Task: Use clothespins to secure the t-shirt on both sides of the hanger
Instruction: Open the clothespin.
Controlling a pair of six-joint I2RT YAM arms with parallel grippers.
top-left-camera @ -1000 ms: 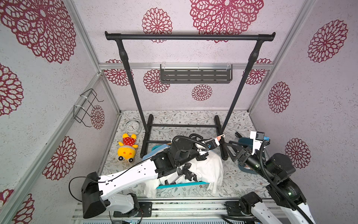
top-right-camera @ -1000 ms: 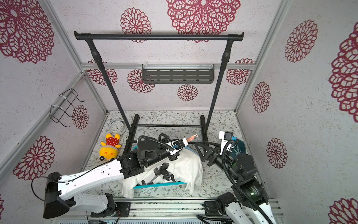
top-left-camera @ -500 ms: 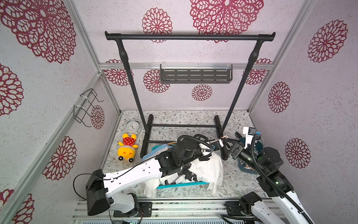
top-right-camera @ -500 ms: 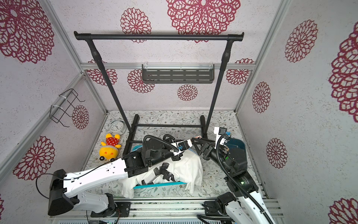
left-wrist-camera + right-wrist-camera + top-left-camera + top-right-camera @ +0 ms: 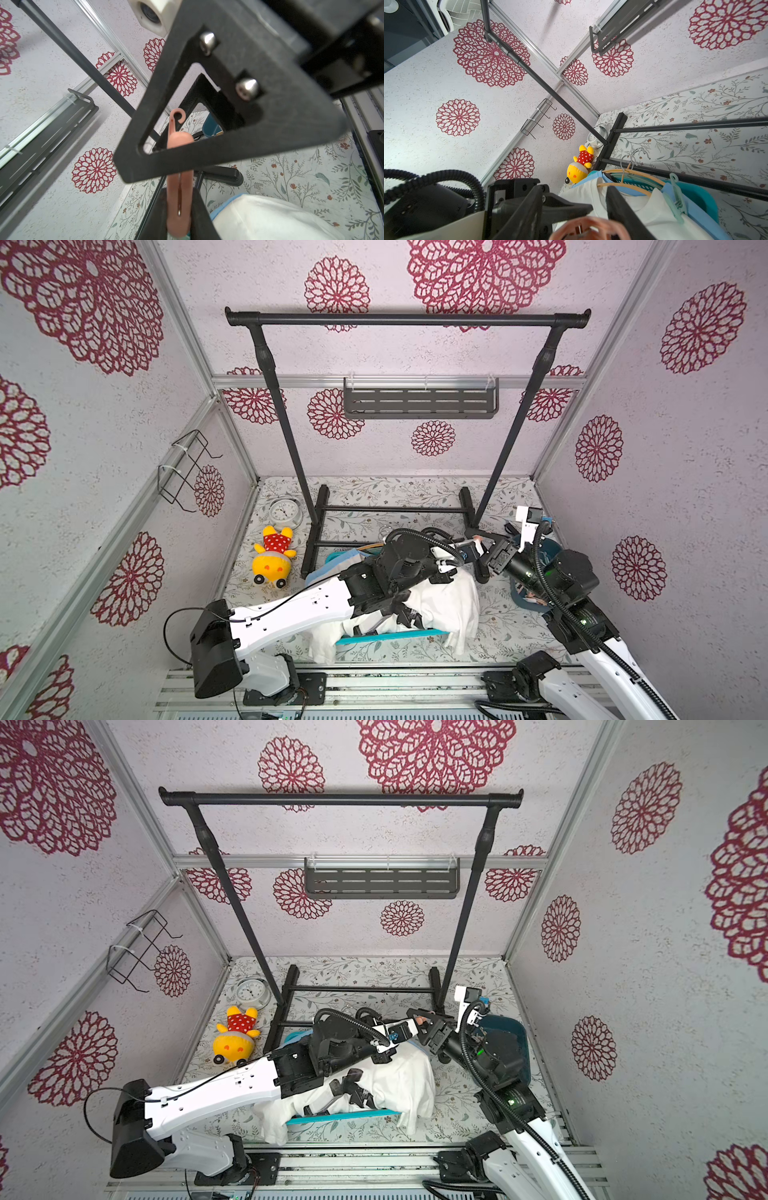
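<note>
The left hand (image 5: 178, 212) pinches a pink clothespin (image 5: 180, 141) by one end. It holds the pin in the air above the far right edge of the white t-shirt (image 5: 449, 605), near the right foot of the rack (image 5: 407, 319). The right hand (image 5: 577, 197) is at the pin's other end, with its fingers (image 5: 228, 158) on either side. Whether they press it, I cannot tell. The t-shirt lies on a wooden hanger (image 5: 629, 188) over a teal basket (image 5: 395, 636) on the bench (image 5: 415, 493). A mint green clothespin (image 5: 675, 199) sits on one shoulder.
</note>
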